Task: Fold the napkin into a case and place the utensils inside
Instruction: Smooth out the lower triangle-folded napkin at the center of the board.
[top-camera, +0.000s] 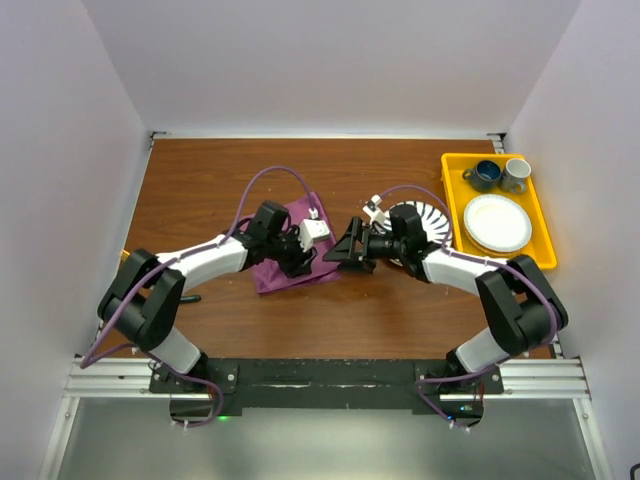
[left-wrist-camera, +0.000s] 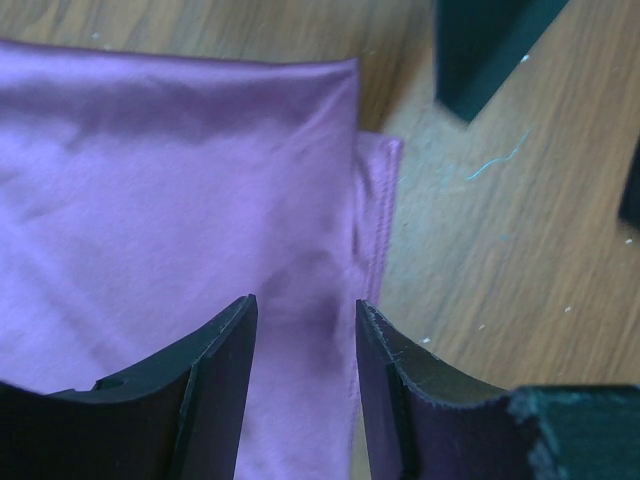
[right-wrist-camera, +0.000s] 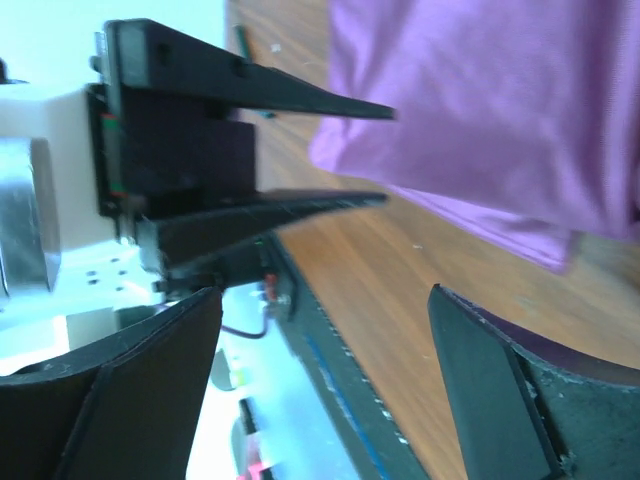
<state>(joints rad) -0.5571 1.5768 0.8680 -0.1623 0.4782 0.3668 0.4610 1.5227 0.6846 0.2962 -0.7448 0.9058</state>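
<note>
Napkin (top-camera: 278, 272) lies folded on the desk (top-camera: 200, 190), left of centre in the top view. In the left wrist view its upper layer ends in a straight edge, and a hemmed edge of the layer beneath shows just past it on the right.

The left pincer (left-wrist-camera: 306, 305) is over the cloth with its jaws half spread. The cloth lies flat in the gap and nothing is pinched; whether the tips touch it I cannot tell.

The right pincer (right-wrist-camera: 325, 292) is released, jaws wide apart and grasping nothing. Its tips reach over the napkin's right edge, facing the left pincer.

A striped plate (top-camera: 432, 215) lies under the right arm. A yellow tray (top-camera: 452, 165) at upper right holds a white plate (top-camera: 497, 222) and two cups (top-camera: 487, 175).
</note>
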